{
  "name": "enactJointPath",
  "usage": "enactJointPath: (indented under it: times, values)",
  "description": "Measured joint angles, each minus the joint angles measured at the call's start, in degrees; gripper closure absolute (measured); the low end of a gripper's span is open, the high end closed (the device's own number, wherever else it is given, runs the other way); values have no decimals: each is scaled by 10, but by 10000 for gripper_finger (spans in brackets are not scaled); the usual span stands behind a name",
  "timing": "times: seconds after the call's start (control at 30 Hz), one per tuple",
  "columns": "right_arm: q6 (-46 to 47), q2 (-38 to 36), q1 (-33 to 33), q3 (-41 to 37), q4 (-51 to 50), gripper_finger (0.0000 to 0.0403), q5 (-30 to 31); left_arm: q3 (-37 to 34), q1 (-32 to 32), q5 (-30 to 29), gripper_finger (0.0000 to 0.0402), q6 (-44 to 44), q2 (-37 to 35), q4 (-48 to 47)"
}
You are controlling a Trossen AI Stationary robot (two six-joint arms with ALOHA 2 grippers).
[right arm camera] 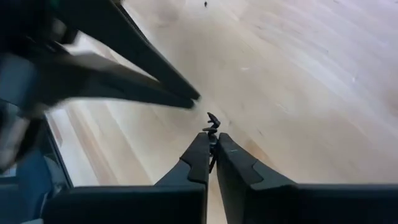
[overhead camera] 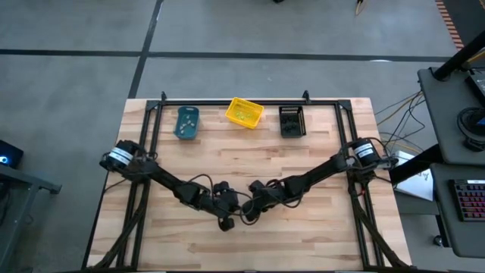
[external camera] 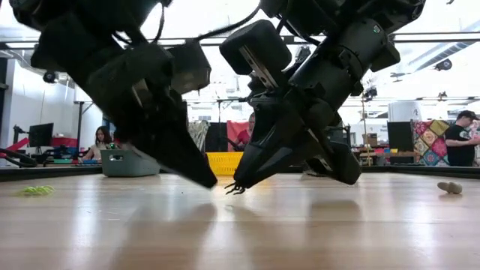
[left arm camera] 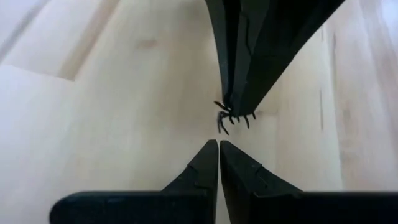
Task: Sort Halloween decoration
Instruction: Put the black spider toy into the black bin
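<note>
Item: black spider trinket [left arm camera: 231, 118], mid-table, near side, pinched in my right gripper [right arm camera: 212, 142], fingertips closed on it at wood surface.
Left gripper [left arm camera: 218, 144]: shut, empty, tips just beside spider.
Step, by my read: pick just made, lift pending.
Next: raise clear of left arm, carry to far edge, likely black bin [overhead camera: 292, 121]; teal bin [overhead camera: 186, 123] and yellow bin [overhead camera: 244, 113] alongside.

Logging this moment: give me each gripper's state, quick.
Left gripper: shut, holding nothing.
Right gripper: shut on a black spider trinket.
</note>
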Motion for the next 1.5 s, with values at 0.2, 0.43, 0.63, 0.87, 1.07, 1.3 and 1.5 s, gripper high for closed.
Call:
enactJointPath:
  times: [0.2,0.43,0.63,0.87,1.07,1.3,1.5]
  values:
    - [-7,-15,-2,0,-32,394,2,-11,-2,-3,402,9,-48,-44]
    - [-50,-53,-26,0,-97,394,5,-67,-5,-21,402,4,-139,-49]
    - [-113,-112,-67,0,-178,394,6,-121,-5,-58,402,-8,-246,-49]
    - [-200,-216,-158,0,-307,394,5,-150,-5,-134,402,-20,-348,-47]
    - [-243,-308,-289,0,-385,394,5,-152,-4,-184,402,-15,-385,-48]
    - [-306,-335,-462,3,-462,394,16,-152,-3,-209,402,-15,-385,-53]
    - [-375,-289,-550,4,-468,393,65,-152,-3,-209,402,-46,-371,-53]
